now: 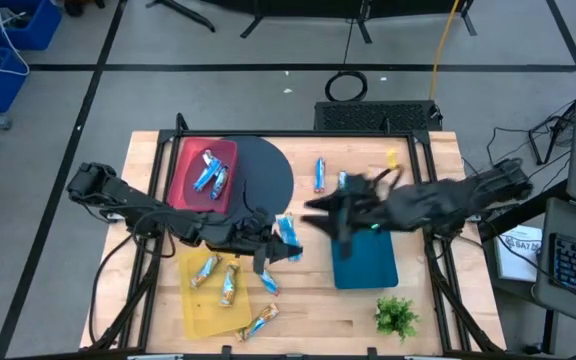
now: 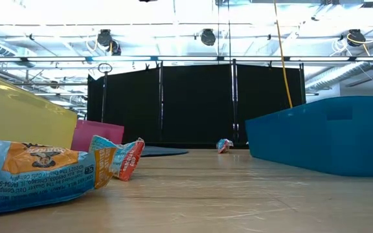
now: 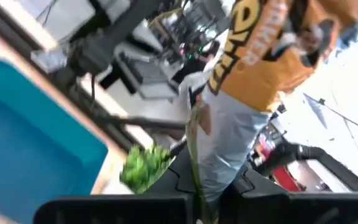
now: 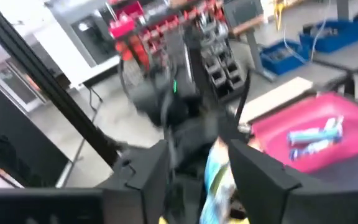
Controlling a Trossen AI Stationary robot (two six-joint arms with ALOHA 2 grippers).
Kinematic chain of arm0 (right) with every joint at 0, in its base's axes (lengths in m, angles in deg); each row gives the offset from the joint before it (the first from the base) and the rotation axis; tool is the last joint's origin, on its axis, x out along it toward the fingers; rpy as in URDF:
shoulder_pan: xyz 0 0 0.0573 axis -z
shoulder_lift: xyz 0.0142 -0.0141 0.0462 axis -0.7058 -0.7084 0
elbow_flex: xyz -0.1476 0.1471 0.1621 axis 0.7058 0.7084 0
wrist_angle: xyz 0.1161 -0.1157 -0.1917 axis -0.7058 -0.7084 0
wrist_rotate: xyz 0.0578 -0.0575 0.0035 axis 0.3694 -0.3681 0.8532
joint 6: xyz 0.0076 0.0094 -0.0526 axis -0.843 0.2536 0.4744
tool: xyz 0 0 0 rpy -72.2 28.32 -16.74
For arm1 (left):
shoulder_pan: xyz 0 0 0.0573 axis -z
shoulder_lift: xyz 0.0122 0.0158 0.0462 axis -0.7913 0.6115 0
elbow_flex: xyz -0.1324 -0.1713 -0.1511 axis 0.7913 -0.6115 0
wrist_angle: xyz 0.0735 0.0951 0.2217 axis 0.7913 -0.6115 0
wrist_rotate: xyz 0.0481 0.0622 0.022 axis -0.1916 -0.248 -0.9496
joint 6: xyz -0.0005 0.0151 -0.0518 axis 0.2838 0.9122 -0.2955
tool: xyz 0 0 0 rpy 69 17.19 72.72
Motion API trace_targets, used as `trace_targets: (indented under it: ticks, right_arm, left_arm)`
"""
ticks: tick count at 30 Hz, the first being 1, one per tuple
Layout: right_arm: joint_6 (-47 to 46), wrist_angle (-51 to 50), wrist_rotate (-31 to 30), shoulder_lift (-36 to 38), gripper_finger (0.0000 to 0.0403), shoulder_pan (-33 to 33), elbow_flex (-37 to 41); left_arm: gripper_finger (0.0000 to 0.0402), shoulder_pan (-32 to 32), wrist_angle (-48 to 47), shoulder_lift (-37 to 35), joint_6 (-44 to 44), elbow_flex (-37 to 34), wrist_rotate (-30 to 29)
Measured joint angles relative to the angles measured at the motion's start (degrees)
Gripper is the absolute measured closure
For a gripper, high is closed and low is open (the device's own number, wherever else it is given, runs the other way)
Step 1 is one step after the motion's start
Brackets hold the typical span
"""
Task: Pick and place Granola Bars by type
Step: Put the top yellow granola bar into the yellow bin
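Note:
Wrapped granola bars lie flat about the table: two in the red tray (image 1: 210, 172), two in the yellow tray (image 1: 218, 278), and loose ones at its corner (image 1: 266, 285), near the front edge (image 1: 258, 322) and toward the far side (image 1: 320, 172). My left gripper (image 1: 276, 247) hovers mid-table, shut on a blue and orange bar (image 1: 288, 236). My right gripper (image 1: 326, 216), blurred, is just to its right. In the right wrist view its fingers (image 4: 148, 177) stand apart, with a blue bar (image 4: 216, 168) showing between them. The low view shows no gripper. My left gripper (image 3: 197, 213) pinches one end of the bar between its two fingers, at the pale blue part (image 3: 201, 180). The orange end (image 3: 260, 56) sticks out beyond the fingers, and the bar is lifted clear of the table. My right gripper: whether it touches the bar between its fingers, I cannot tell.
A teal tray (image 1: 363, 262) lies under the right arm, with a small green plant (image 1: 396, 316) at the near right corner. A dark round mat (image 1: 268, 170) overlaps the red tray. A yellow scrap (image 1: 391, 157) is on the right arm's wrist cable. The table's frame rails run along both sides.

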Motion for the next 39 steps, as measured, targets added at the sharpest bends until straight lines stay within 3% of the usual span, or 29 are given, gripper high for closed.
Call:
trace_targets:
  ticks: [5, 12, 18, 23, 28, 34, 39]
  right_arm:
    - [4.02, -4.85, -3.79, 7.42, 0.0206, -3.77, -0.02]
    - [-0.42, -17.63, -11.97, 12.84, 0.0205, -12.08, 2.28]
    - [-7.01, -14.12, -10.87, 13.08, 0.0210, -14.01, 12.63]
    - [-6.79, -0.97, -2.50, 8.30, 0.0211, -13.28, 22.04]
    - [-3.31, 7.44, 4.26, -1.22, 0.0209, -9.88, 23.55]
    - [1.52, 15.02, 11.40, -8.93, 0.0208, -7.94, 22.07]
    - [-0.24, 15.61, 15.48, -11.17, 0.0213, -7.42, 22.06]
  left_arm:
    - [0.0381, 4.44, -9.55, -0.55, -5.66, 0.04, -0.52]
    - [0.0382, 15.24, -43.62, -1.54, -26.92, 0.02, 1.28]
    - [0.0383, 23.70, -58.24, -1.52, -37.68, 0.04, 3.65]
    - [0.0383, 26.77, -69.22, -1.46, -43.16, -0.23, 5.87]
    - [0.0383, 27.31, -65.92, -1.46, -43.60, -4.70, 10.81]
    - [0.0382, 26.89, -55.76, -1.46, -44.12, -11.94, 12.15]
    - [0.0297, 25.50, -48.31, -1.68, -42.41, -13.80, 13.11]
